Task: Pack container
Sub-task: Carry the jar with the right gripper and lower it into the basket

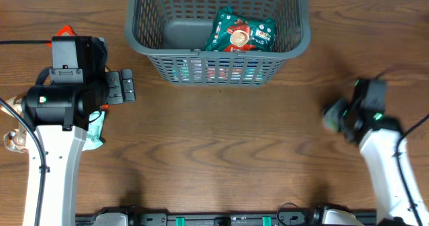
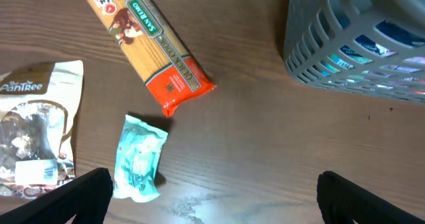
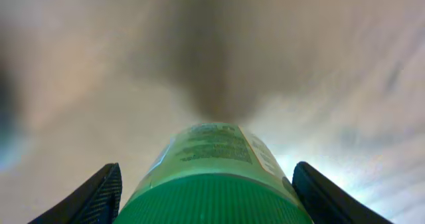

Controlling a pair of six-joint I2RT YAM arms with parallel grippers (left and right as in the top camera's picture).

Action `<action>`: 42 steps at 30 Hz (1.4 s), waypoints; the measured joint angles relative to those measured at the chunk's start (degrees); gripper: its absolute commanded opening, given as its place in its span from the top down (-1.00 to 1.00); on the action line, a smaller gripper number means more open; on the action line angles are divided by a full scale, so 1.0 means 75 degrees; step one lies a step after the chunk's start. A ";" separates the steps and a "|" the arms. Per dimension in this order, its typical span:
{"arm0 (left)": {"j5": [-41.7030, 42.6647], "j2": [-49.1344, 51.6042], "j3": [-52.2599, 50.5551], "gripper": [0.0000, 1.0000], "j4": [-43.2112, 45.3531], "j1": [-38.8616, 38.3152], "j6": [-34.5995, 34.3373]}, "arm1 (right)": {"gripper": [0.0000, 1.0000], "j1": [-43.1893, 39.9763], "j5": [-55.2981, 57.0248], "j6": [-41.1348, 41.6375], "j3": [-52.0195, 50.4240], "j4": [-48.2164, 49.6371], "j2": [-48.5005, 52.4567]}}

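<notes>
Bottle (image 3: 214,199) in right claw (image 3: 206,167): sharp at wrist, mere blur overhead.

Dark grey slatted plastic basket (image 1: 174,51): one
Green foil snack bag with a red picture (image 1: 241,33): one
Long red-and-green spaghetti pack (image 2: 149,38): one
Small pale teal wrapped packet (image 2: 138,157): one
White pouch with a clear window (image 2: 36,131): one
Green-capped plastic bottle (image 3: 212,177): one
White robot arms: two, the left arm (image 1: 57,152) and the right arm (image 1: 389,165)
Coloured packs behind the basket's slats: number cannot be told
</notes>
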 measured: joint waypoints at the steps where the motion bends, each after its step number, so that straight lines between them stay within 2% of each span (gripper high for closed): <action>1: 0.0003 0.0000 0.0000 -0.97 -0.0006 0.0000 0.0000 | 0.98 0.0000 -0.0003 -0.0143 0.0516 -0.0294 0.0070; 7: 0.0003 0.0000 0.0003 -0.97 -0.0003 0.0006 0.0000 | 0.98 0.0000 0.0026 -0.1142 0.4724 -0.2754 0.1233; 13: 0.0003 0.0000 0.0006 -0.97 0.0003 0.0006 0.0003 | 0.98 0.0344 -0.0472 -0.2095 0.9130 -0.5263 0.3491; 16: 0.0003 0.0000 0.0006 -0.97 0.0000 0.0006 0.0000 | 0.98 0.0787 -0.0583 -0.2492 1.0602 -0.5724 0.4307; 19: 0.0003 0.0000 0.0006 -0.97 -0.0003 0.0006 0.0000 | 0.98 0.1513 -0.0568 -0.2879 1.1902 -0.5517 0.4978; 24: 0.0003 0.0000 0.0006 -0.97 0.0000 0.0006 0.0000 | 0.98 0.2614 -0.0574 -0.3293 1.2721 -0.4631 0.5234; 33: 0.0003 0.0000 0.0006 -0.98 -0.0003 0.0006 0.0000 | 0.98 0.4083 -0.0256 -0.4441 1.2814 -0.2763 0.5590; 42: 0.0003 0.0000 0.0006 -0.97 -0.0012 0.0006 0.0000 | 0.98 0.4683 -0.0731 -0.5444 1.2849 -0.2556 0.7105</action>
